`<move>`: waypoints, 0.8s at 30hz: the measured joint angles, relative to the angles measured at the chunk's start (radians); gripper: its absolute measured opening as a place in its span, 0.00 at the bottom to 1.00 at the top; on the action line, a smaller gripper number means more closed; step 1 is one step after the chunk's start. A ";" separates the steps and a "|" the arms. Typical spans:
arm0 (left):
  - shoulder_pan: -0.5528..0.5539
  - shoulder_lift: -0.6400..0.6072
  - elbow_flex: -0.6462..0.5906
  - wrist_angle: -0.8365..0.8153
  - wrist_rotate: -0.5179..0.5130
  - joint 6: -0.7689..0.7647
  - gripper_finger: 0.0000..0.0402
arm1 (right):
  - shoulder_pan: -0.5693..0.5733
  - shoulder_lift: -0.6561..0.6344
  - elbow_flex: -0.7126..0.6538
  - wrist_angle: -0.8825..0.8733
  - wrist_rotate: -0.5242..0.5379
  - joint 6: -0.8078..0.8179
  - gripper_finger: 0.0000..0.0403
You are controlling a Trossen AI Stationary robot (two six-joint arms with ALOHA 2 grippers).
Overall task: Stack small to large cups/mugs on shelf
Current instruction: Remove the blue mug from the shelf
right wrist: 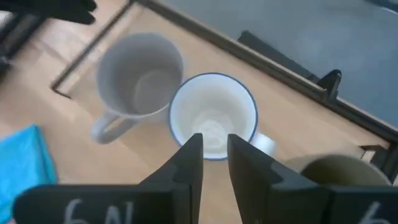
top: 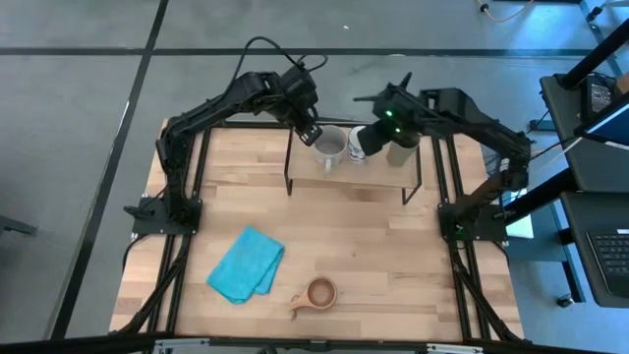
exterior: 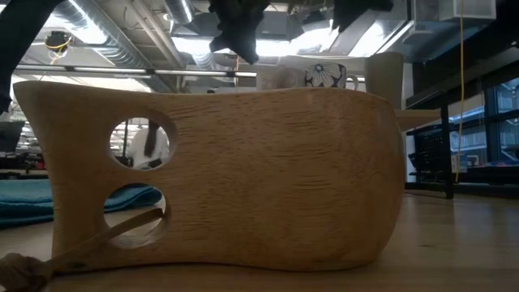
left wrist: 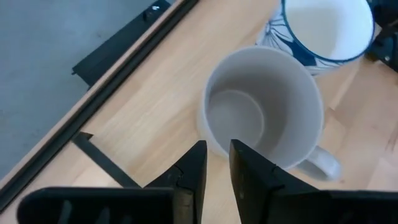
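Observation:
The shelf (top: 356, 184) stands at the table's far side. On its top board, in a row from left to right, stand the grey mug (top: 329, 149), the white mug with a blue rim (top: 357, 146) and the olive tumbler (top: 401, 152). My left gripper (left wrist: 216, 158) hangs slightly open above the grey mug's (left wrist: 261, 106) rim, on its left side. My right gripper (right wrist: 214, 146) hangs slightly open above the white mug's (right wrist: 214, 118) rim. The small brown wooden cup (top: 319, 292) sits upright near the table's near edge and fills the low view (exterior: 227, 178).
A crumpled blue cloth (top: 246, 264) lies on the table, left of the wooden cup. The grey and white mugs stand almost touching, and the tumbler (right wrist: 339, 171) is close on the white mug's right. The black frame rails (top: 187, 187) run along both table sides.

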 joint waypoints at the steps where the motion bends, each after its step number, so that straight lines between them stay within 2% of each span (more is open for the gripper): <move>1: -0.004 0.000 0.000 0.000 0.000 0.004 0.16 | -0.017 0.014 0.000 0.001 -0.013 -0.022 0.19; 8: -0.019 0.000 0.000 -0.005 0.001 0.025 0.16 | -0.093 0.131 0.000 -0.067 -0.059 -0.268 0.19; 13: -0.030 0.001 0.000 -0.022 0.000 0.045 0.16 | -0.101 0.179 0.000 -0.074 -0.040 -0.427 0.19; 21: -0.037 0.001 0.000 -0.026 0.001 0.052 0.16 | -0.103 0.171 0.032 -0.063 -0.017 -0.464 0.19; 24: -0.034 0.001 0.000 -0.025 0.001 0.052 0.16 | -0.137 0.171 0.063 -0.065 -0.089 -0.480 0.19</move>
